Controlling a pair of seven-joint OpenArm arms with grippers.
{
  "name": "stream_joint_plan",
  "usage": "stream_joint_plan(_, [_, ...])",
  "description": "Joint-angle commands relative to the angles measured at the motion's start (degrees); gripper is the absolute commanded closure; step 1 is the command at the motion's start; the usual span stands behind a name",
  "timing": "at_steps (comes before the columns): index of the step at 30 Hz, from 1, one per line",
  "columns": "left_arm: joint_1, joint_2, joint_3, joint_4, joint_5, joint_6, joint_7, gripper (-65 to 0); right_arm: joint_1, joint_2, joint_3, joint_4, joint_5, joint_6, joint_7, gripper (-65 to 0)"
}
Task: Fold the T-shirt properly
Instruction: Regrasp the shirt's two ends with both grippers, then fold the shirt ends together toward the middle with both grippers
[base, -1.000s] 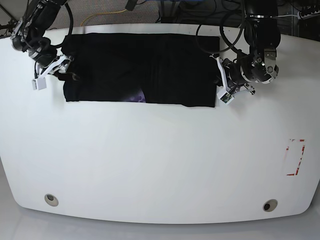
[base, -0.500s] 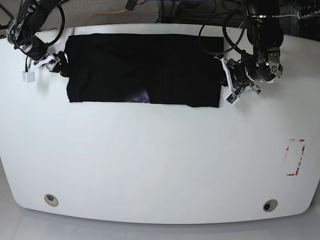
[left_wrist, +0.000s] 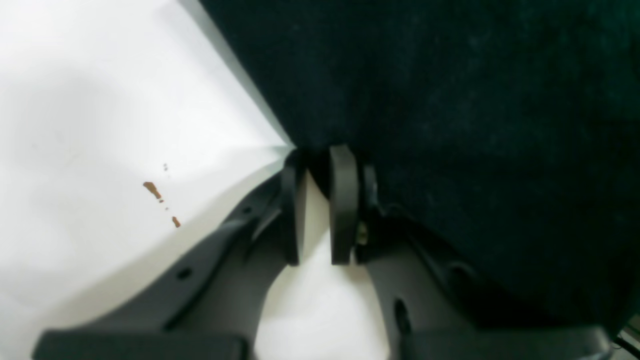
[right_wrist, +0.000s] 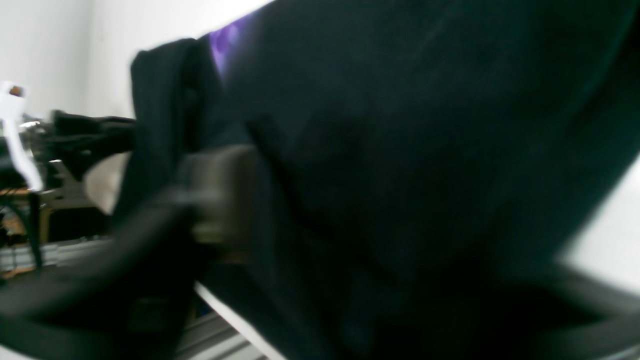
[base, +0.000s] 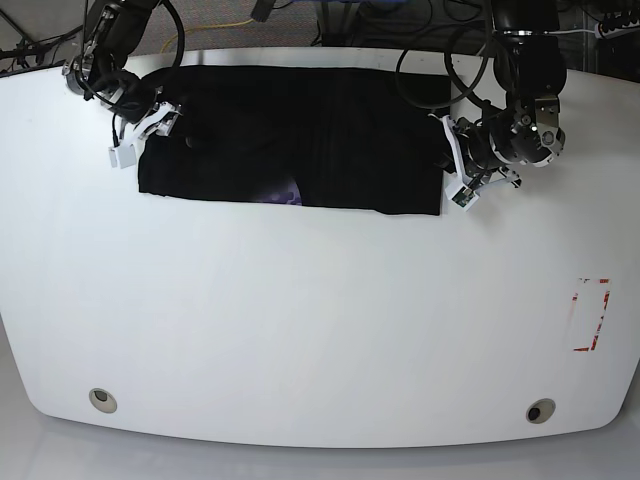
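Observation:
The black T-shirt (base: 300, 130) lies as a long folded strip across the back of the white table, with a bit of purple print (base: 280, 194) showing at its front edge. My left gripper (base: 448, 166) is at the strip's right end. In the left wrist view that gripper (left_wrist: 320, 155) is slightly open above the T-shirt (left_wrist: 475, 125) at the hem. My right gripper (base: 145, 135) is at the strip's left end. The right wrist view is blurred: one finger (right_wrist: 220, 195) presses into the T-shirt (right_wrist: 400, 150), and the jaws stand apart around the cloth.
The white table (base: 320, 320) stretches toward me in front of the shirt. A red-marked rectangle (base: 590, 315) sits near its right edge, and two round holes (base: 101, 399) (base: 540, 410) near the front. Cables (base: 230, 20) run behind the back edge. Small brown specks (left_wrist: 152, 189) mark the tabletop.
My right gripper has swung in from off the shirt's left side onto its left end, and its jaws have narrowed. The shirt has shifted slightly right. The left gripper has barely moved.

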Motion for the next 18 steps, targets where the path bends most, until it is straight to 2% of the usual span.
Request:
stream_joint_plan(1, [0.37,-0.36,-0.12,-0.14,2.66,0.12,2.91,-6.1,0.93,0.58,-0.24,0.9,1.15,-0.01,1.29,-16.5])
stream_joint_plan(2, [0.37,-0.36,-0.12,-0.14,2.66,0.12,2.91,-6.1,1.1,0.84,-0.41,0.9,1.15,-0.01,1.47,-7.3])
stream_joint_plan(3, [0.37,-0.36,-0.12,-0.14,2.66,0.12,2.91,-6.1,1.01,1.02,-0.5,0.99,1.15,-0.01,1.47,-1.1])
stream_joint_plan(4, [0.37,-0.36,-0.12,-0.14,2.66,0.12,2.91,-6.1,1.01,1.02,-0.41,1.08,1.15,-0.01,1.47,0.0])
stream_joint_plan(7, [0.28,-0.19,-0.12,-0.23,2.66,0.12,2.91,-6.1,0.93,1.11,-0.15,4.25,0.88,-0.01,1.64,0.0])
stream_joint_plan(9, [0.28,1.48,-0.12,-0.23,2.66,0.12,2.91,-6.1,0.57,1.11,-0.41,8.29,-1.4,-0.01,1.64,0.0])
stream_joint_plan(12, [0.19,2.89,0.14,-0.32,2.66,0.12,2.91,-6.1,0.31,0.49,-0.68,14.97,-4.83,-2.25,1.64,0.0])
stream_joint_plan(14, [0.19,4.47,0.14,-0.41,2.75,0.12,2.91,-6.3,0.31,-1.09,-2.35,19.37,-6.06,-3.48,1.56,0.0])
stream_joint_plan(18, [-0.51,6.67,0.23,-0.41,2.75,0.12,2.82,-6.3,0.84,-1.88,-7.18,23.94,-6.15,-3.57,1.56,0.0])
